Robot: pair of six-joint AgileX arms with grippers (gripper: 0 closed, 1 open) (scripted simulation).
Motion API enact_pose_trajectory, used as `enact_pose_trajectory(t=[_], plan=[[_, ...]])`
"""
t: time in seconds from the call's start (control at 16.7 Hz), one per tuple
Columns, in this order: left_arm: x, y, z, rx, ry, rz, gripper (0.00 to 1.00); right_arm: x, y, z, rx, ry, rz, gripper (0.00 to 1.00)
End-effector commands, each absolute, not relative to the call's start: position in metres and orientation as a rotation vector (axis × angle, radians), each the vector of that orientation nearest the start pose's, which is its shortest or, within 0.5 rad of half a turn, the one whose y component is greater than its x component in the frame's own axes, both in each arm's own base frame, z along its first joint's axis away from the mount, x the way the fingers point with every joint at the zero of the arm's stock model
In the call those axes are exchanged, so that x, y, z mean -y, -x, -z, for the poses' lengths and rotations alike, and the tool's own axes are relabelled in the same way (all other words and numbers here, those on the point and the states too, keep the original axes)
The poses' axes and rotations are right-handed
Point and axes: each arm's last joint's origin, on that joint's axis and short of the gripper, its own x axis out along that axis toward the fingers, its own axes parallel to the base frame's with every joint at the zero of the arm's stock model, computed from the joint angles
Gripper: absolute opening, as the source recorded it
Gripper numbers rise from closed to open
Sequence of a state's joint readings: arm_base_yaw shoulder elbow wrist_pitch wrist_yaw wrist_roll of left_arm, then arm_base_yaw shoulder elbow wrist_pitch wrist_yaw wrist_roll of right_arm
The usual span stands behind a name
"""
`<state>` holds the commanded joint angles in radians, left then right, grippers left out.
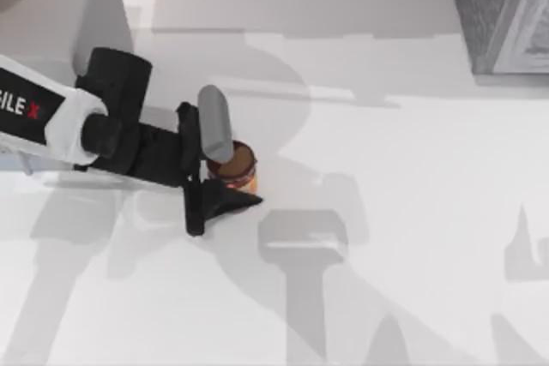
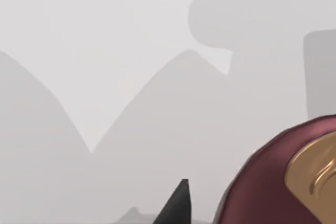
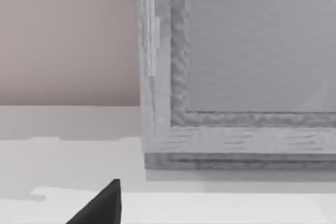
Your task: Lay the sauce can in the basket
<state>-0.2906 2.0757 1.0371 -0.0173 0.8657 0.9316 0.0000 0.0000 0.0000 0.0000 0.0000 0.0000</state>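
The sauce can (image 1: 236,166) stands upright on the table (image 1: 403,212), left of middle and well apart from the grey basket (image 1: 502,10) at the far right corner. It looks stiff and light, probably smooth-sided, best squeezed across its body. The left gripper (image 1: 225,160) straddles the can, one finger on each side; whether the pads press it I cannot tell.

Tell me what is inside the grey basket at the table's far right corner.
The basket shows grey walls and a bare grey inner face in the right wrist view; its floor is out of frame. The sauce can stands on the table, between the left claw's fingers.
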Motion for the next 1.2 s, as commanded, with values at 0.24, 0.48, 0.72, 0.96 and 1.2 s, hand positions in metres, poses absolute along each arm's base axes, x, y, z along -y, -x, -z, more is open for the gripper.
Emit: enact_pose_trajectory(t=[0.24,0.48,0.72,0.96,1.2], plan=[[0.126,-0.352,-0.077,-0.482,-0.439,1.4,0.0,0.001,-0.106,-0.16,0.0,0.0,0.0,1.0],[0.113,-0.348,-0.101,-0.467,-0.49,1.412,0.0,0.001,-0.106,-0.16,0.0,0.0,0.0,1.0],[0.081,-0.336,-0.141,-0.455,-0.565,1.425,0.0,0.001,-0.106,-0.16,0.0,0.0,0.0,1.0],[0.033,-0.309,-0.181,-0.469,-0.619,1.429,0.0,0.001,-0.106,-0.16,0.0,0.0,0.0,1.0],[-0.017,-0.267,-0.215,-0.5,-0.616,1.428,0.0,0.001,-0.106,-0.16,0.0,0.0,0.0,1.0]])
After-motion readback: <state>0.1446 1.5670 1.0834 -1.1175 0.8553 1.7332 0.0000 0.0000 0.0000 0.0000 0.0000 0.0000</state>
